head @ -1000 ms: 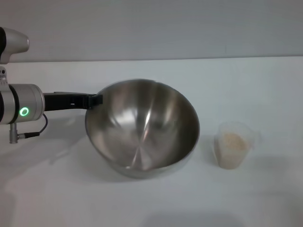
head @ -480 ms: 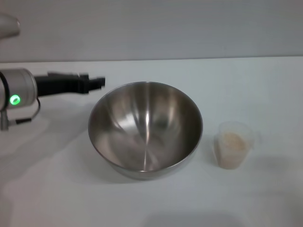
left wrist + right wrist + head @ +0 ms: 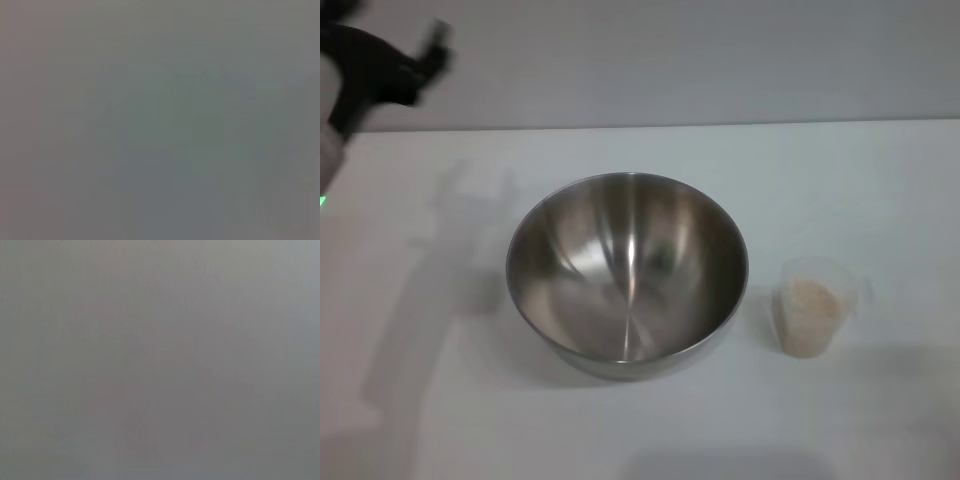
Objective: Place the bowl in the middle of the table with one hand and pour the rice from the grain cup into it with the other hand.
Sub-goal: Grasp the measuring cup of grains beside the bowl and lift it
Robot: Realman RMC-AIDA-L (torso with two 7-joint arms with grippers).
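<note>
A: Where is the left gripper (image 3: 430,45), and what are its fingers doing?

B: It is up at the far left corner of the head view, a dark blurred shape raised above the plain white matte worktop (image 3: 880,190). It has hold of nothing. The fingers are spread, though the shape is smeared.

A: What lies nearest to those fingers?

B: The large round stainless-steel mixing bowl (image 3: 627,275), shiny and deep. It sits below the fingers and off toward the robot's right, well apart from them, upright on the worktop and near its middle. Nothing touches it, and its inside is bare metal with only reflections.

A: And beyond the bowl?

B: Farther still from the fingers, on the bowl's right side, stands the small translucent clear plastic grain cup (image 3: 813,306). It is upright, near the bowl but not touching it, with a strip of worktop between them. The pale beige rice (image 3: 813,298) fills a good part of the cup.

A: The right gripper?

B: Not to be seen in the head view. Both wrist views give only a flat grey blur, with nothing in them to make out.

A: Anything else near the left fingers?

B: A faint grey shadow on the worktop under them, to the bowl's left.
</note>
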